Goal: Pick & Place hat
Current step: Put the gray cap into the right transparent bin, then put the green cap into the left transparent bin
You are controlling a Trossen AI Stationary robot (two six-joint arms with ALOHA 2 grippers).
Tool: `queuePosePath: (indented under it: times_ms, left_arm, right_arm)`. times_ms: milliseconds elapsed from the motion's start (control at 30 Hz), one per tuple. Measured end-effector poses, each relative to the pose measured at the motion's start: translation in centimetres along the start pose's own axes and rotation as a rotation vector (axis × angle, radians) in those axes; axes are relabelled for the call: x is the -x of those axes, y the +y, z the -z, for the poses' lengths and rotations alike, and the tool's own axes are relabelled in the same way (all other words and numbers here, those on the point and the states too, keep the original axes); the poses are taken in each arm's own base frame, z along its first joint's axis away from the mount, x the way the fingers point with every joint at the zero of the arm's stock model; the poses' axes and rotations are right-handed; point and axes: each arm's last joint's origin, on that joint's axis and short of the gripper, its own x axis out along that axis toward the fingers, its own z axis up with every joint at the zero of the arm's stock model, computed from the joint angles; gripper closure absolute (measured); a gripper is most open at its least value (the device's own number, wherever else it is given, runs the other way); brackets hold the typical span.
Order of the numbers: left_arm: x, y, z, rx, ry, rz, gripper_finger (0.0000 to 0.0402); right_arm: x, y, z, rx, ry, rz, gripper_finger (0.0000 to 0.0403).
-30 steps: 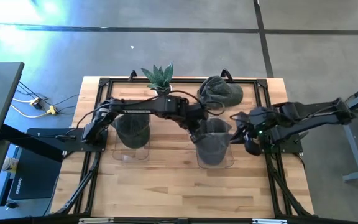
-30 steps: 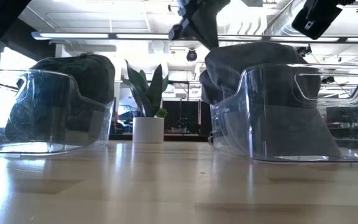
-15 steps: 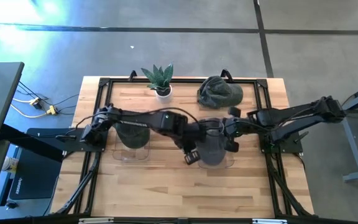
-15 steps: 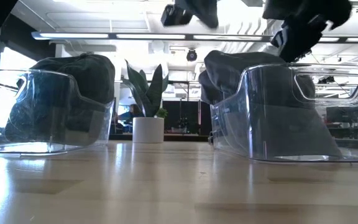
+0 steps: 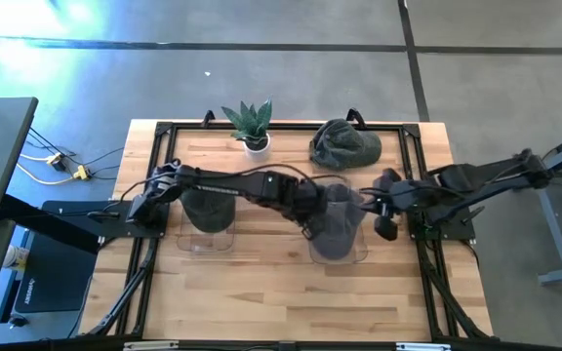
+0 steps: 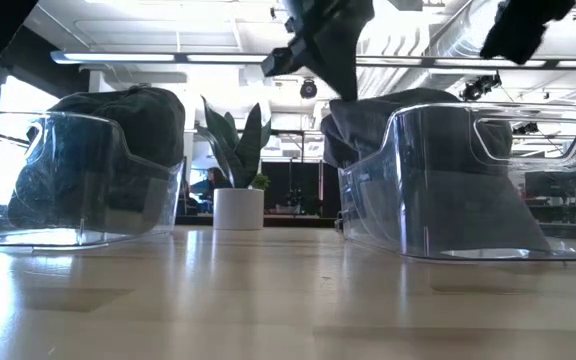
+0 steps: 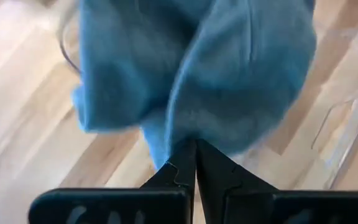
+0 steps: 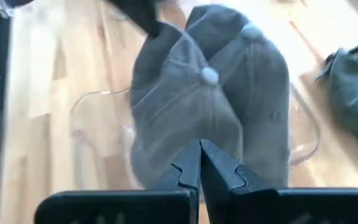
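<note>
Pinching an edge of the soft grey cloth hat point(image 5: 335, 216), the left gripper point(image 5: 312, 222) is held over the clear plastic bin point(image 5: 338, 252) at the table's right middle, where the hat sits. The right gripper point(image 5: 380, 216) is poised beside that bin, fingers pressed together on nothing.

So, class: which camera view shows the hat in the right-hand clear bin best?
The right wrist view: the grey hat shows whole, with its crown, top button and seams, sitting in the clear bin. The high view has the left arm partly over it. The low view shows it side-on through the bin wall. The left wrist view is blurred.
</note>
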Motion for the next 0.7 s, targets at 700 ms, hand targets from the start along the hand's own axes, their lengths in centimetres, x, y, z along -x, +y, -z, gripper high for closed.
queuePosePath:
  times_ms: [700]
  left_arm:
    - [6.7,4.6,-3.6,-0.217,-0.008,0.107,0.0392]
  right_arm:
    - [1.9,-1.8,-2.1,-0.135,-0.257,-0.008,0.0353]
